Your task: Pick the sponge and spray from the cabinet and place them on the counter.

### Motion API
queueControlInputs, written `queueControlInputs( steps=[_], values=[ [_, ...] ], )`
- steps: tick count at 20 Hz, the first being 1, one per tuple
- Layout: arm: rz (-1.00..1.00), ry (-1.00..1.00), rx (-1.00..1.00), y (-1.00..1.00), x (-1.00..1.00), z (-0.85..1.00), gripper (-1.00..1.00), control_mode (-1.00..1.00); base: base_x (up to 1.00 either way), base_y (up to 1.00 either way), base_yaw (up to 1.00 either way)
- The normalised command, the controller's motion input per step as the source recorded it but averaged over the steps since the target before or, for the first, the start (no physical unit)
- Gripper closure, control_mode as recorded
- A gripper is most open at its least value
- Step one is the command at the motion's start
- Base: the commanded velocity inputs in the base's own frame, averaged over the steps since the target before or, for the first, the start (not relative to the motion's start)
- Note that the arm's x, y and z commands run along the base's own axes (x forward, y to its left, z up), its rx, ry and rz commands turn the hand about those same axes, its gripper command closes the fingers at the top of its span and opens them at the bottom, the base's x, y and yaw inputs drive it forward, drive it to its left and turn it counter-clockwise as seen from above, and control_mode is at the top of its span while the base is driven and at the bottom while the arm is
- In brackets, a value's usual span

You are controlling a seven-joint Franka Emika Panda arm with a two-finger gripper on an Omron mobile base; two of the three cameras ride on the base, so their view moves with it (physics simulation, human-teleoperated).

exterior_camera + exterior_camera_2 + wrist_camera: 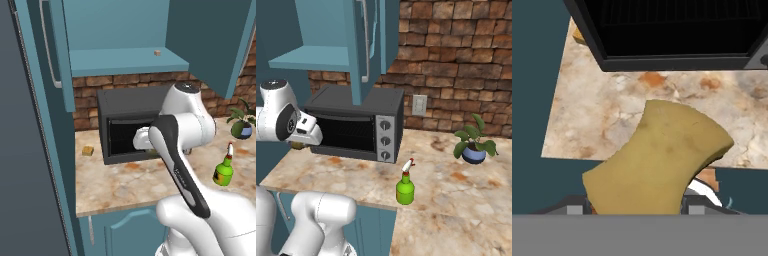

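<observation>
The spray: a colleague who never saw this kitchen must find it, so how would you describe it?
Start at the black microwave on the beige counter. Right of it, toward the front edge, stands the spray. It is a small green bottle with a white-and-red top, unlike the leafy potted plant behind it.

spray (405,188) stands upright on counter (456,200).

The marbled beige tabletop (466,200) carries a dark microwave (356,125) at the far left, a small orange-tan block (88,150) left of it, a green spray bottle (405,187) near the front edge, and a potted plant (474,142) far right.

The cabinet shelf (125,62) holds a tiny tan cube (157,52).
</observation>
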Motion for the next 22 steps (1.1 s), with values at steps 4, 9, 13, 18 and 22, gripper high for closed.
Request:
queueControlInputs(
  steps=[4,9,13,18,22],
  values=[
    [0.0,0.04,0.0,0.0,0.0,-0.46,1.0,-1.0,0.0,0.0,0.0],
    [0.0,0.02,0.0,0.0,0.0,-0.5,1.0,-1.0,0.0,0.0,0.0],
    [0.0,0.0,0.0,0.0,0.0,-0.4,1.0,-1.0,0.0,0.0,0.0],
    [0.0,0.0,0.0,0.0,0.03,-0.3,1.0,-1.0,0.0,0.0,0.0],
    [0.0,0.0,0.0,0.0,0.12,-0.33,1.0,-1.0,0.0,0.0,0.0]
  ],
)
